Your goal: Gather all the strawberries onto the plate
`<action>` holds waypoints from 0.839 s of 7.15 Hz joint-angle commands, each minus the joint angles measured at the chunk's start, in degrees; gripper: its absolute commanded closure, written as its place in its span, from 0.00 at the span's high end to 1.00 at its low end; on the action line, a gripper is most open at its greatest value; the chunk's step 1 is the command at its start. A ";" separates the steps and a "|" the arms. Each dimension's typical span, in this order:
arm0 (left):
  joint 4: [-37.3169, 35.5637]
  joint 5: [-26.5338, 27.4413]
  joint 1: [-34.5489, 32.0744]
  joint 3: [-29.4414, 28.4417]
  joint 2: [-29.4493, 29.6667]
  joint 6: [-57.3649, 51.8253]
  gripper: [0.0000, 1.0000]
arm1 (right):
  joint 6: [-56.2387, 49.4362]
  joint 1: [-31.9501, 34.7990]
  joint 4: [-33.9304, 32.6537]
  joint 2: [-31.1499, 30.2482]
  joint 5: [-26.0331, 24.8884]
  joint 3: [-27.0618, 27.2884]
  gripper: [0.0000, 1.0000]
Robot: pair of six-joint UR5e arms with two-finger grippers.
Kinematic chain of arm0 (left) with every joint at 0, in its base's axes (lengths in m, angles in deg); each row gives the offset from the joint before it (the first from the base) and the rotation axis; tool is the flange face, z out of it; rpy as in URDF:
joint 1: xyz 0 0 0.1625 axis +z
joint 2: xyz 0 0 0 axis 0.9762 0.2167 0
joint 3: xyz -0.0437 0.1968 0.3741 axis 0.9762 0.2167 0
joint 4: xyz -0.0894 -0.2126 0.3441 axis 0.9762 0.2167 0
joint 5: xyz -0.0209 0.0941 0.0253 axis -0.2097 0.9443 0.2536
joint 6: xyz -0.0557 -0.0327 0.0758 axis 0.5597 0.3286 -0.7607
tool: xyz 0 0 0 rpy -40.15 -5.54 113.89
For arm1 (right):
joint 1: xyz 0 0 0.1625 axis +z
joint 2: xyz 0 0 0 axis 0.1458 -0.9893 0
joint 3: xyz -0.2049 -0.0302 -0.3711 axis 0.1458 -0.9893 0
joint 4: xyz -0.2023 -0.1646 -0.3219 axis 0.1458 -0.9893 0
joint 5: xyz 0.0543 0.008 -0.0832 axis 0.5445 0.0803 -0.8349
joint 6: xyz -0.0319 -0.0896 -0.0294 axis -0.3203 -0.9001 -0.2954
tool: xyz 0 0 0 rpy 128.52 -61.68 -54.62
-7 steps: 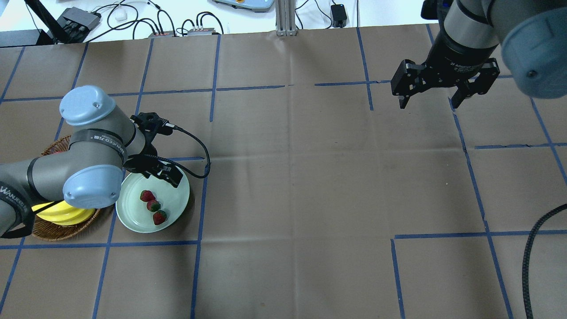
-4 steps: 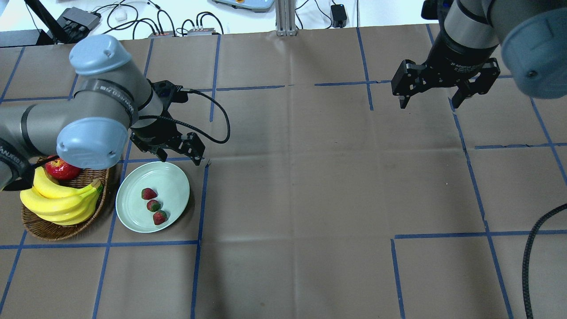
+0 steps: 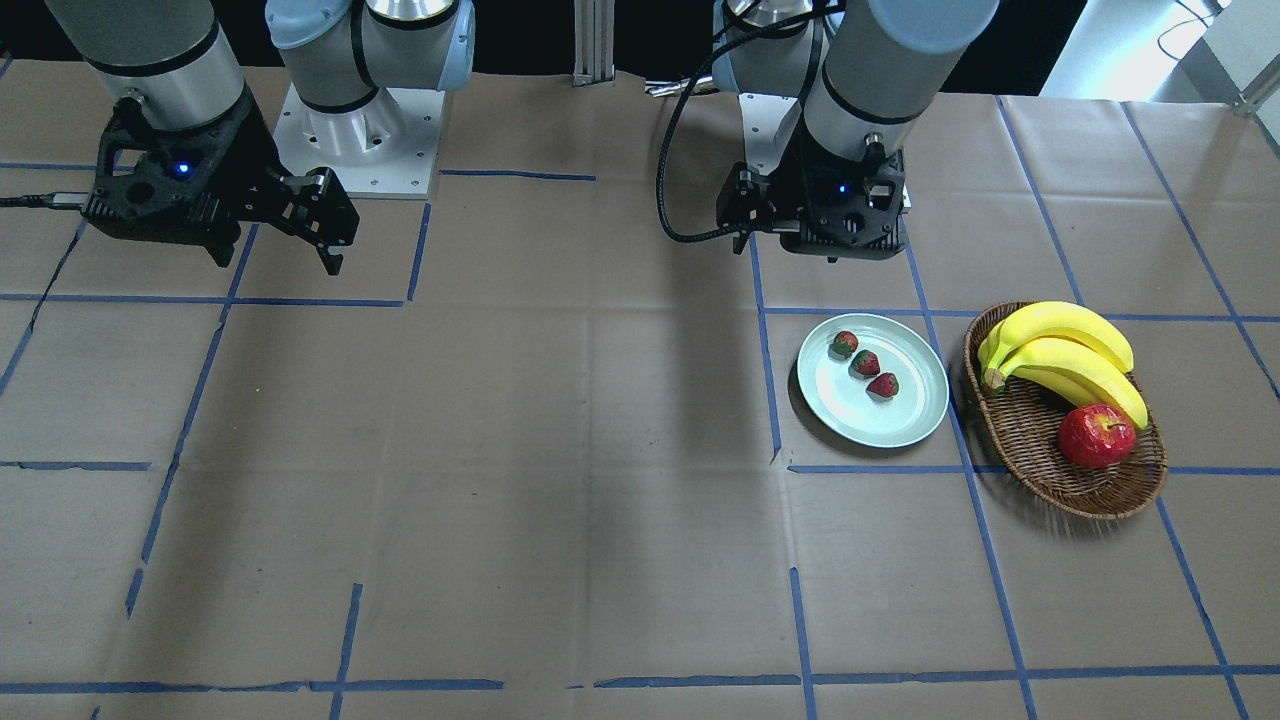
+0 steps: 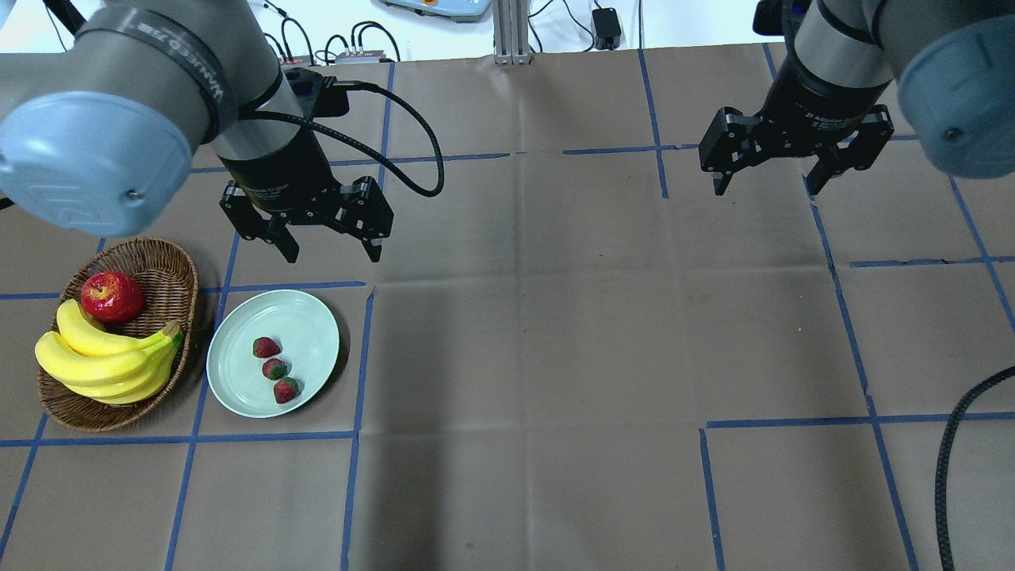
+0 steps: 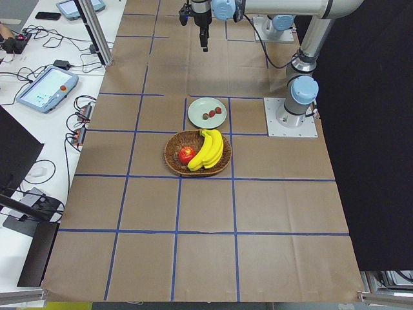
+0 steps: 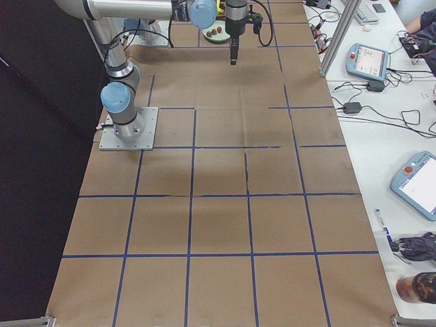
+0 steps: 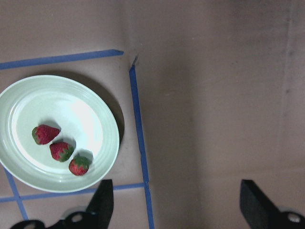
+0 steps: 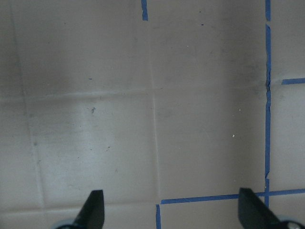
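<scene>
Three strawberries [image 4: 274, 368] lie in a short row on the mint-green plate [image 4: 305, 325] at the table's left. They also show in the front view [image 3: 865, 363] and the left wrist view [image 7: 61, 150], on the plate [image 7: 81, 109]. My left gripper [image 4: 333, 255] is open and empty, raised above the table just beyond the plate's far edge. My right gripper [image 4: 767, 189] is open and empty, held high over the far right of the table.
A brown wicker basket [image 4: 176, 266] stands left of the plate, holding bananas [image 4: 111, 361] and a red apple [image 4: 112, 296]. Brown paper with blue tape lines covers the table. Cables and boxes lie beyond the far edge.
My left arm has lifted and swung away from over the plate toward the far side, uncovering the basket. Its gripper stays open. The strawberries and the right arm have not moved.
</scene>
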 commanded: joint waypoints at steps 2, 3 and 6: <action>2.11 -0.13 -1.06 0.11 -1.18 5.15 0.98 | 0.00 0.00 0.00 0.00 0.06 0.00 1.00; 2.37 -0.05 -1.58 0.20 -1.36 5.69 0.99 | 0.00 0.00 0.00 0.00 0.06 0.00 1.00; 1.50 0.13 -1.67 2.48 -1.89 5.26 0.99 | -0.09 0.00 0.00 0.00 0.06 0.00 1.00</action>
